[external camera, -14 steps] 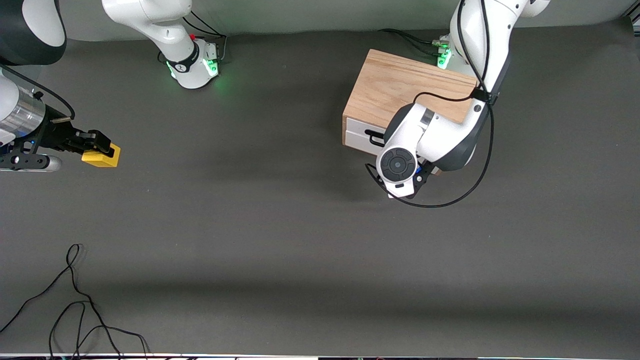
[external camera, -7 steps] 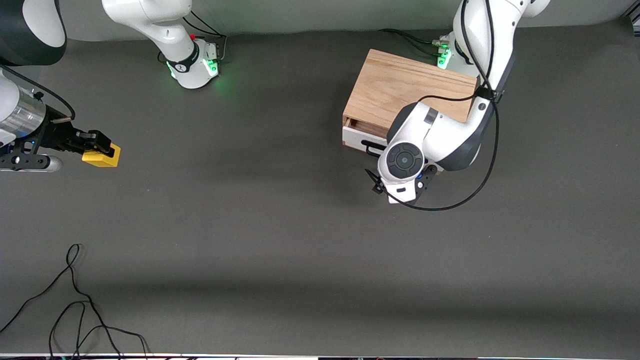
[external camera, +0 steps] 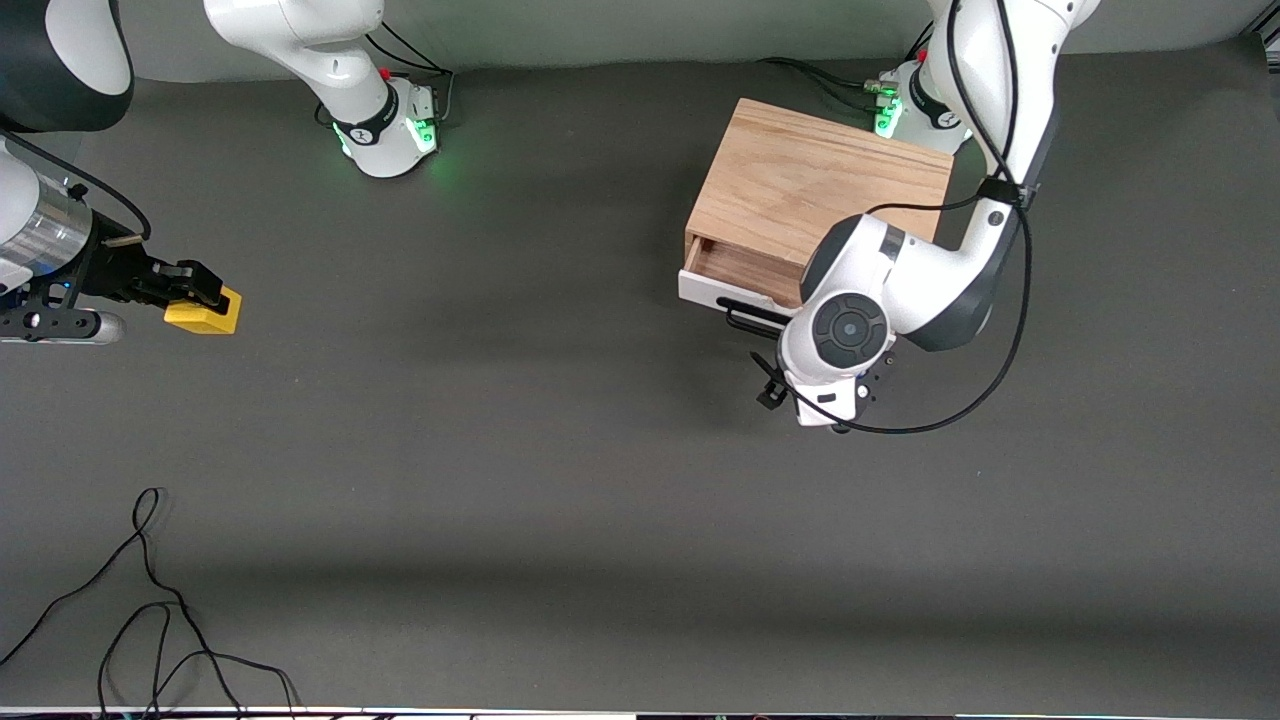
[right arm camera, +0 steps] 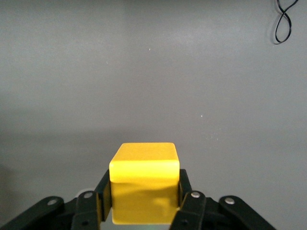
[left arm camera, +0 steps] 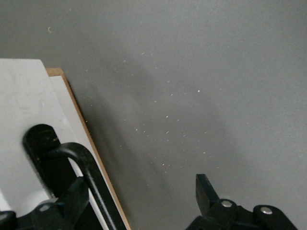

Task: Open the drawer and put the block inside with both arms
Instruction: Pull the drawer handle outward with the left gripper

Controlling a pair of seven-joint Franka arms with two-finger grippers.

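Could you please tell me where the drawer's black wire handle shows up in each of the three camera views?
Front view: the black wire handle sticks out from the drawer's white front panel, partly under the left arm's wrist.
Left wrist view: the handle is at the lower left, one finger of the left gripper hooked against it.
Right wrist view: not in it.
Shared landmark: the white front panel.

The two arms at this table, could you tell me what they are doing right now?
The left gripper is at the drawer's black handle, one finger hooked inside it, fingers apart; the drawer is partly out of the wooden cabinet. The right gripper, at its own end of the table, is shut on the yellow block, which is not yet in the drawer.
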